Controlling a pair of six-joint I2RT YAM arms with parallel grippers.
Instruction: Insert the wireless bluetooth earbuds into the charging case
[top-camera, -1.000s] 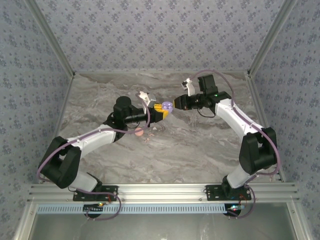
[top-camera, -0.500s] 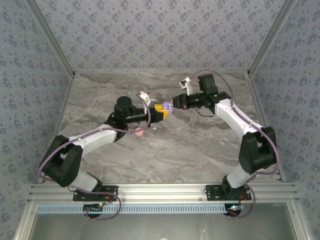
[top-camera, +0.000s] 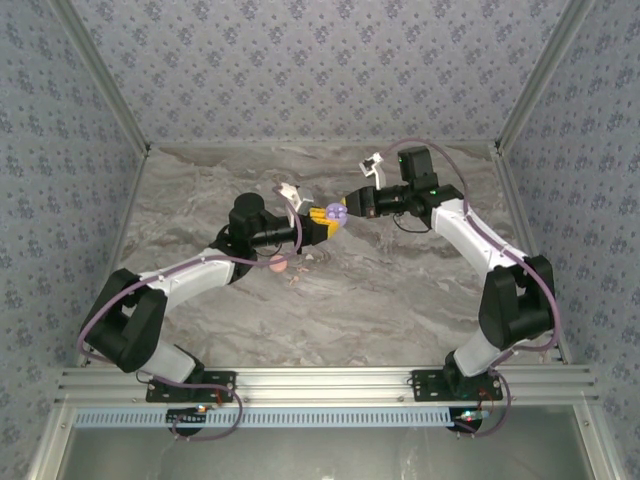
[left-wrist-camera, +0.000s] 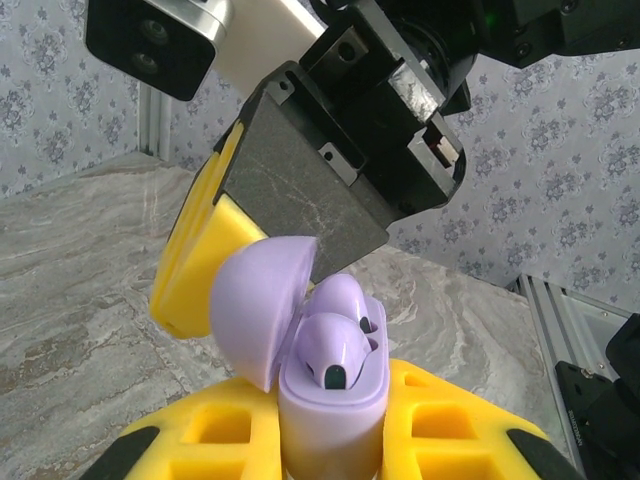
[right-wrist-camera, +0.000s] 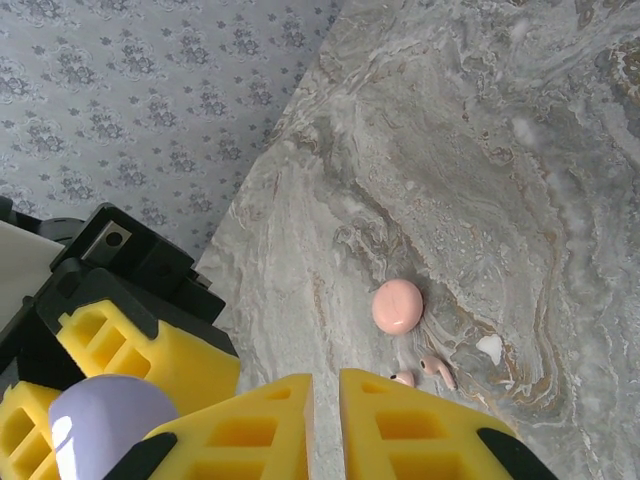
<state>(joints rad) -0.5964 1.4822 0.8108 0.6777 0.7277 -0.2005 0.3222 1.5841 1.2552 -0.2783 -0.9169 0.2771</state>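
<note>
**Two lavender earbuds sit in the open case**

Two lavender earbuds (left-wrist-camera: 335, 345) sit one behind the other in the wells of the lavender case (left-wrist-camera: 330, 425), in the lower middle of the left wrist view. Their rounded heads point up and their stems are hidden down in the case, so the long axis runs top to bottom of the frame. The nearer one shows a dark oval spot facing the camera. The case stands upright with its lid (left-wrist-camera: 255, 310) swung open toward the left of the frame.

The left gripper (top-camera: 325, 220) pinches the case body between its yellow fingers (left-wrist-camera: 450, 420). The right gripper (right-wrist-camera: 322, 380) comes in from the upper part of that view, one yellow finger just beside the lid. I cannot tell if they touch. In the right wrist view its fingers are drawn nearly together, with only a thin slit and nothing seen between them.

From the top camera the two grippers meet near the middle of the marble table (top-camera: 400, 290), with bare tabletop on every side and the papered walls well apart from them.

The right wrist view looks past the lid at lower left to a pink case (right-wrist-camera: 397, 305) lying shut on the table. Two pink earbuds (right-wrist-camera: 437, 370) lie loose just below it, and a small white speck (right-wrist-camera: 489, 348) lies near them.
</note>
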